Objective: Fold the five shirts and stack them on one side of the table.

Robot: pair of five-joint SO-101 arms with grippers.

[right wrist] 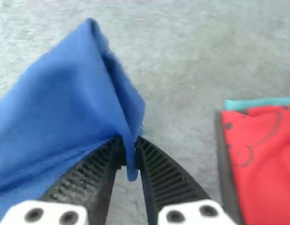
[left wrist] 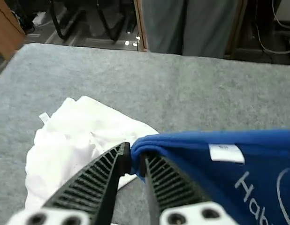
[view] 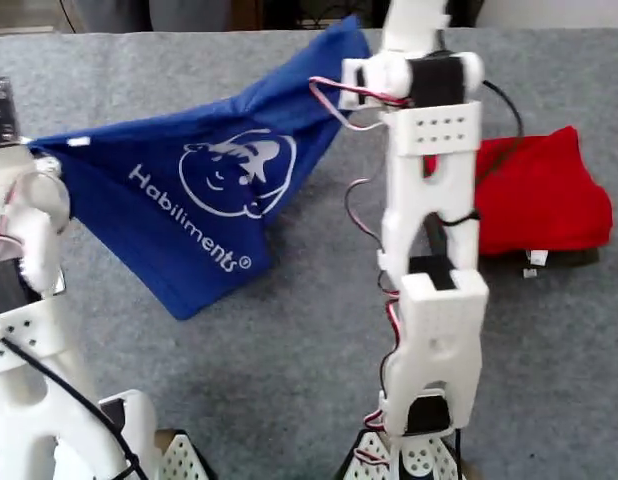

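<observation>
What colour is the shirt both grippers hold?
The shirt is blue with white print, clearest in the high view.

The blocky white plastic left arm [view: 29,330] and right arm [view: 434,300] carry black servo motors [view: 436,80], looping red-and-white wires [view: 329,95] and a black cable [view: 49,378], while the left pincer [left wrist: 135,157] and right pincer [right wrist: 128,152] have black ribbed fingers [left wrist: 168,183] on white, screw-holed bases.

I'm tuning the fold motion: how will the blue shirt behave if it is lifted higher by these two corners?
Probably floppy: the blue shirt sags between the left gripper and right gripper. Likely light, since two small pinches hold its edge up. It may slip, as each grip holds only a little fabric.
</observation>
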